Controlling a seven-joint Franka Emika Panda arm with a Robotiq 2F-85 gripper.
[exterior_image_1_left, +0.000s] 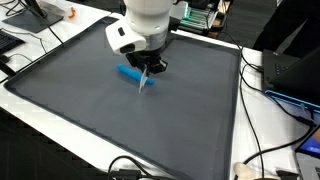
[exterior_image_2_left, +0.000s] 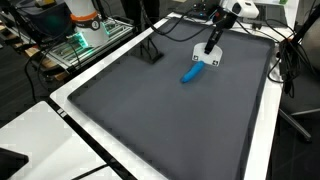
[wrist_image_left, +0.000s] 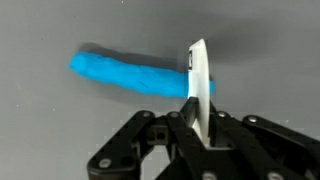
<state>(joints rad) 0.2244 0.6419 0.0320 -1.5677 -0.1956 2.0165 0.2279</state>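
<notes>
My gripper (wrist_image_left: 197, 120) is shut on a thin white flat tool, like a plastic knife blade (wrist_image_left: 198, 75), held edge-on. The blade's tip reaches down to the right end of a blue roll of dough-like material (wrist_image_left: 125, 75) lying on the dark grey mat. In both exterior views the gripper (exterior_image_1_left: 150, 68) (exterior_image_2_left: 212, 48) hangs just above the blue roll (exterior_image_1_left: 131, 73) (exterior_image_2_left: 191, 74), with the white blade (exterior_image_1_left: 145, 82) angled down against it.
The grey mat (exterior_image_1_left: 120, 120) (exterior_image_2_left: 170, 120) covers a white table. Cables (exterior_image_1_left: 262, 120) and a laptop lie at one side. A black stand (exterior_image_2_left: 150, 45), a green rack (exterior_image_2_left: 75, 45) and an orange-and-white object (exterior_image_2_left: 85, 15) stand beyond the mat.
</notes>
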